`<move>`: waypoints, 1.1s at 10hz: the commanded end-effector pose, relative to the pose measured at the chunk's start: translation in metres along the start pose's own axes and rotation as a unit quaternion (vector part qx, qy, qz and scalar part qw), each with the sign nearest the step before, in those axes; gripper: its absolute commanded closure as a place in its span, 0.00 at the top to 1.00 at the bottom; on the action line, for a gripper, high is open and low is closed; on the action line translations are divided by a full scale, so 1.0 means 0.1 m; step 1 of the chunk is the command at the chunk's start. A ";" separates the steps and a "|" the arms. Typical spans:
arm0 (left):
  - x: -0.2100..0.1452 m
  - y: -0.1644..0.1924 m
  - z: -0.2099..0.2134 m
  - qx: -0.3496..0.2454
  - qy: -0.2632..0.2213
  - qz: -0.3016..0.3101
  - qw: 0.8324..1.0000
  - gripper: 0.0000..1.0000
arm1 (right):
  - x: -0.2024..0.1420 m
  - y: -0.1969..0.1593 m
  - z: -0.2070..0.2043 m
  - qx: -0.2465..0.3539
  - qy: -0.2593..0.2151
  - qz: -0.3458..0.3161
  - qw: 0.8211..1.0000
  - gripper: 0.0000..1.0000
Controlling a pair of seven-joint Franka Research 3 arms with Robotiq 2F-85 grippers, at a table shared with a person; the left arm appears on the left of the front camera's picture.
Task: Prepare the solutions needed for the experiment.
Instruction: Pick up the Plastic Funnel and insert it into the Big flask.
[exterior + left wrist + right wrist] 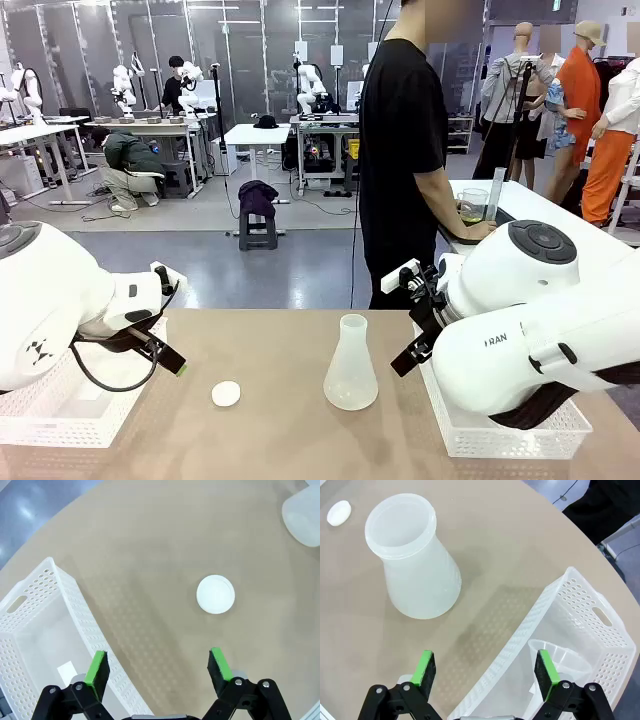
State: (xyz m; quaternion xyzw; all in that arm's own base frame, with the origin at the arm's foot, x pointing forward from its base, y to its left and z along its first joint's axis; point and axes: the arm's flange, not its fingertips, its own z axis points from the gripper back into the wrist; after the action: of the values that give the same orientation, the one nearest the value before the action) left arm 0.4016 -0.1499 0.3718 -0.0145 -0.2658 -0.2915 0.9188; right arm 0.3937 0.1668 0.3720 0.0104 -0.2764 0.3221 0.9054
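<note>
At far counter (545, 212), by person's hand (481, 229): solutions (471, 214) in beaker (472, 200), small amt. Near counter (280, 345): conical flask (350, 365) empty, cap (226, 393) off. Left pincer (157, 662), right pincer (487, 667) both apart, empty. Prob early; transfer pending.

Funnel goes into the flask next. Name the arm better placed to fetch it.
Right. The right gripper, open, hangs over the right basket rim, funnel just beyond; the left gripper hangs at the left basket.
</note>
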 end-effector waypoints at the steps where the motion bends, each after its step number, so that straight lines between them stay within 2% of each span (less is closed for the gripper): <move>1: 0.00 0.00 0.00 0.000 0.000 0.000 1.000 1.00 | 0.00 0.00 0.00 0.000 0.000 0.000 1.000 1.00; 11: 0.00 0.00 0.00 0.000 0.000 0.000 1.000 1.00 | 0.00 0.00 0.00 0.000 0.000 0.000 1.000 1.00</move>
State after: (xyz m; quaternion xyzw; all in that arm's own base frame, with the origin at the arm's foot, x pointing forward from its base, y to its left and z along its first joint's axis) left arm 0.4015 -0.1502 0.3718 -0.0145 -0.2658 -0.2919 0.9187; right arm 0.3937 0.1669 0.3720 0.0099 -0.2764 0.3231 0.9051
